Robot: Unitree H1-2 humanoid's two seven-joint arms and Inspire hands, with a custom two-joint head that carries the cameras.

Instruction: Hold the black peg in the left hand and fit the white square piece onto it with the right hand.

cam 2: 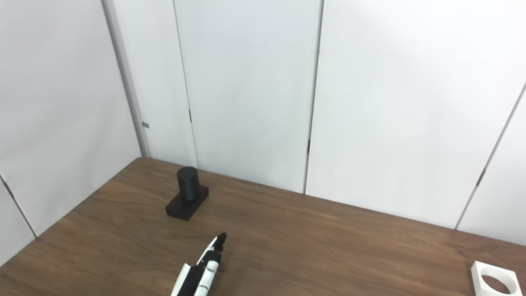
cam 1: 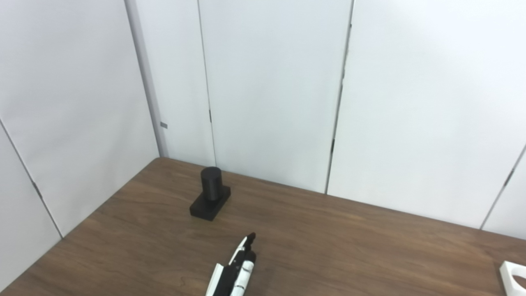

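1. Nothing done yet: black peg (cam 1: 211,196) stands upright on counter (cam 2: 328,242), far left, untouched.
2. Left hand (cam 1: 238,267) enters at bottom edge, fingers straight, holding nothing, short of peg.
3. White square piece (cam 2: 493,279) lies far right; right hand not in view.
4. White wall panels (cam 2: 246,90) behind; nothing blocks reach.

Only part of the left hand (cam 1: 238,269) shows, rising from the bottom edge. Its fingers (cam 2: 215,246) are slim and segmented, with glossy white shells along the upper surfaces and black material at the gaps and undersides. The tips are capped in black. A flat white panel edges the lower part.
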